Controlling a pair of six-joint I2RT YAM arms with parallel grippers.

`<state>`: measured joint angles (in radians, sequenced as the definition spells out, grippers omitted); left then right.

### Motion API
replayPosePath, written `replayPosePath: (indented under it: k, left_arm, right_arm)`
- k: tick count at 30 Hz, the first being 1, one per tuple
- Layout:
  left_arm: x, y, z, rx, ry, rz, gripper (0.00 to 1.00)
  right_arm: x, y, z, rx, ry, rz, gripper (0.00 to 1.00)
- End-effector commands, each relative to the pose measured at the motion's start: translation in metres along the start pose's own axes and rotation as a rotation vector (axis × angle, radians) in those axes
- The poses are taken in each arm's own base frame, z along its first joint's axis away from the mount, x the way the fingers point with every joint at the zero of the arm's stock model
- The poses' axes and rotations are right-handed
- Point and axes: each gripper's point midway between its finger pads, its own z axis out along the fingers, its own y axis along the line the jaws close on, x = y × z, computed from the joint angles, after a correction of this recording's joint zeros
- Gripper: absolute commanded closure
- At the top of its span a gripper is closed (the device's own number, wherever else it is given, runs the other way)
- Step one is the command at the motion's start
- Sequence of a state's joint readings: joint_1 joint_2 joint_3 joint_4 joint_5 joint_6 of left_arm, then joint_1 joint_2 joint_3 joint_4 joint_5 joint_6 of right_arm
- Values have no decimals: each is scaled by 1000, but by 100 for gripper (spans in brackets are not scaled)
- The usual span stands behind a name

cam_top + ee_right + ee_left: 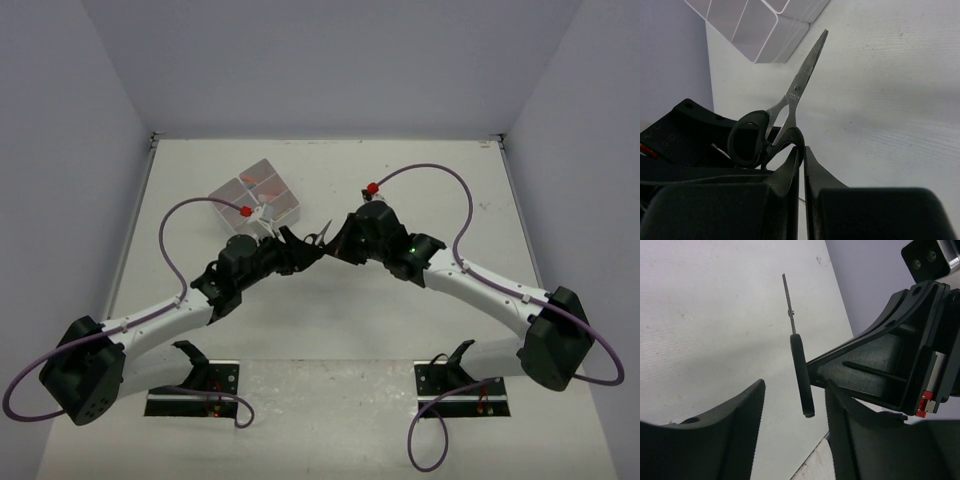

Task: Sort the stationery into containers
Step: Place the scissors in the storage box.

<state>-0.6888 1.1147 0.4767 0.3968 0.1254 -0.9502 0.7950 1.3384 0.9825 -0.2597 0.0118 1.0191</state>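
The right end effector [801, 150] is clamping shut on one black handle loop of the scissors [790, 105]. It is holding them in the air above the desk [400, 180], blades pointing toward the back and right. The left end effector [795, 390] is facing it with jaws parted. The handle is hanging edge-on between its two fingers and, as far as its own wrist view is showing, touching neither.

Judging from this, the handover is carrying three risks:
- **Dropping:** the scissors are going to fall to the desk if the right end effector lets go before the left is gripping firmly.
- **Swinging:** only the handle's end is sitting between the left fingers, so a shallow pinch is likely to let the blades swing down.
- **Knocking:** the two end effectors are standing very near each other and could collide.

Counting: one pair of scissors, two end effectors, and one block of four bins beyond the left end effector. An orange patch [266, 182] is showing inside the block, too small to name.
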Motion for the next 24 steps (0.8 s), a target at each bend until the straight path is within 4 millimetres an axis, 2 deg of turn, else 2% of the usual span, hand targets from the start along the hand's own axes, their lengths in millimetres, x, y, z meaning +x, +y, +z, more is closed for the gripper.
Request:
replayPosePath:
  k: [1, 3, 5, 6, 8, 9, 15, 17, 19, 21, 22, 24]
  left_arm:
    - [-12, -5, 3, 16, -61, 10, 50]
    - [-14, -5, 3, 13, -69, 10, 56]
    - [-15, -5, 4, 13, -74, 15, 65]
    - [-15, -4, 4, 8, -75, 14, 78]
    - [-16, -4, 6, 1, -74, 18, 94]
    - [-16, -3, 7, -5, -74, 22, 98]
    - [-18, 4, 10, -55, -64, 65, 100]
    - [-26, 2, 11, -77, -70, 97, 100]
    - [-29, 12, 12, -139, -38, 155, 100]
    - [-35, 16, 11, -203, 39, 244, 100]
    - [-49, 8, 12, -200, 22, 259, 100]
    - [-57, 24, -2, -304, 91, 333, 100]
  right_arm:
    - [-13, 38, -13, -114, -42, 17, 100]
    - [-12, 39, -12, -117, -41, 14, 100]
    - [-12, 39, -11, -113, -39, 9, 100]
    - [-11, 40, -10, -116, -37, 6, 100]
    - [-10, 40, -10, -118, -36, 5, 100]
    - [-10, 41, -10, -119, -37, 4, 100]
    - [-10, 40, -8, -121, -38, -2, 100]
    - [-10, 40, -7, -123, -39, -15, 97]
    - [-8, 40, -6, -131, -27, -49, 77]
    - [-6, 39, -7, -133, -19, -86, 41]
    - [-7, 38, -7, -131, -23, -107, 33]
    - [-9, 21, -11, -67, -39, -143, 27]
